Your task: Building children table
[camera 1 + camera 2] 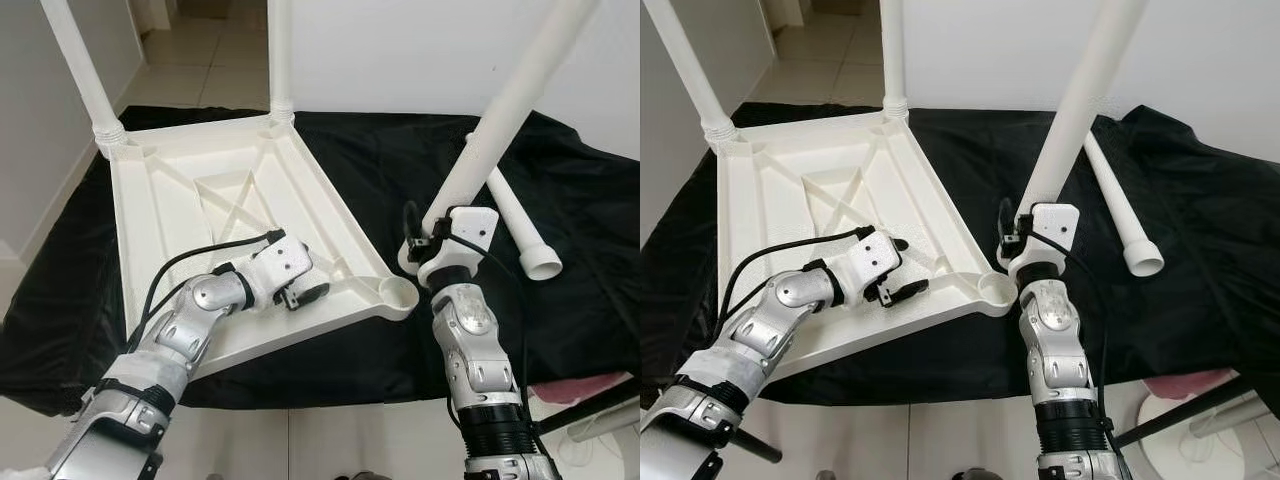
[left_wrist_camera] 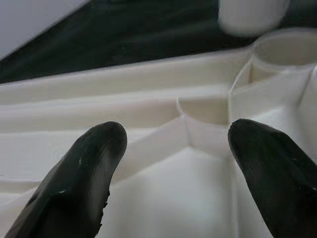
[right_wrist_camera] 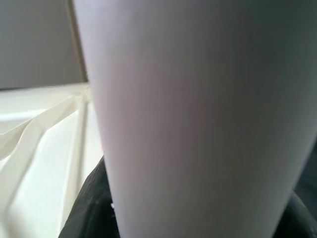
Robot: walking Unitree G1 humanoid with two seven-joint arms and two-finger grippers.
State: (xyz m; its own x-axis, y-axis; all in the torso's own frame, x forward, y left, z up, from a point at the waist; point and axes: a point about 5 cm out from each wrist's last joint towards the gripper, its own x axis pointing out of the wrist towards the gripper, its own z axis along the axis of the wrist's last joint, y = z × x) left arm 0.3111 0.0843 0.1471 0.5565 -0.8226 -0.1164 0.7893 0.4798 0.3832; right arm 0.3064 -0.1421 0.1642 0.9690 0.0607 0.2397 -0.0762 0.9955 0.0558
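White tabletop (image 1: 215,215) lies upside down on a black cloth (image 1: 420,170), ribbed underside up, tilted slightly. Two legs already stand in its far corners: far-left leg (image 1: 78,62) and far-right leg (image 1: 279,55). Near-right corner socket (image 1: 400,293) is empty. Right gripper (image 1: 428,238) is clenched around a third leg (image 1: 500,125), held slanted, its lower end just beside and right of the empty socket (the right wrist view shows the leg's pale shaft pressed close against the lens). Fourth leg (image 1: 520,228) lies loose on the cloth, to the right, open end toward the near side. Left gripper (image 1: 300,293) hovers over the tabletop's near-right part, fingers (image 2: 84,173) spread apart, grasping nothing; ribs and socket wall show between them. Tiled floor (image 1: 200,65) beyond, white wall (image 1: 420,50) behind.
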